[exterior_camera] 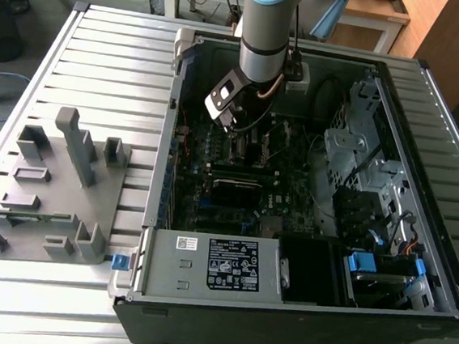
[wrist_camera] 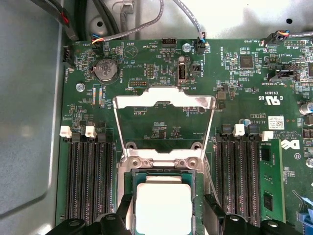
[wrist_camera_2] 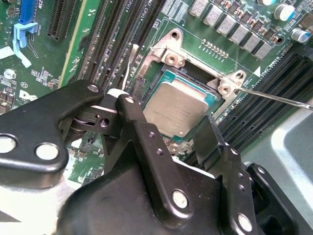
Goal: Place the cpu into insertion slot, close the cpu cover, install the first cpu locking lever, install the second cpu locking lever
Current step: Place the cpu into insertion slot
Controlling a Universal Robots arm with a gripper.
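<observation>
Showing the cpu (wrist_camera: 164,208) seated in the insertion slot (wrist_camera: 164,175) between the gripper's (wrist_camera: 167,198) spread fingers (wrist_camera: 125,210), which clear its sides, while the cpu cover (wrist_camera: 164,96) stands open and both locking levers appear not yet installed.

Exterior view: looks steeply down from well off onto the open computer case (exterior_camera: 279,327) on the counter (exterior_camera: 102,54). First wrist view: faces straight down, close over the motherboard (wrist_camera: 161,68). Second wrist view: closer, aslant. Shared in both wrist views: the cpu (wrist_camera: 164,208) (wrist_camera_2: 178,107).
</observation>
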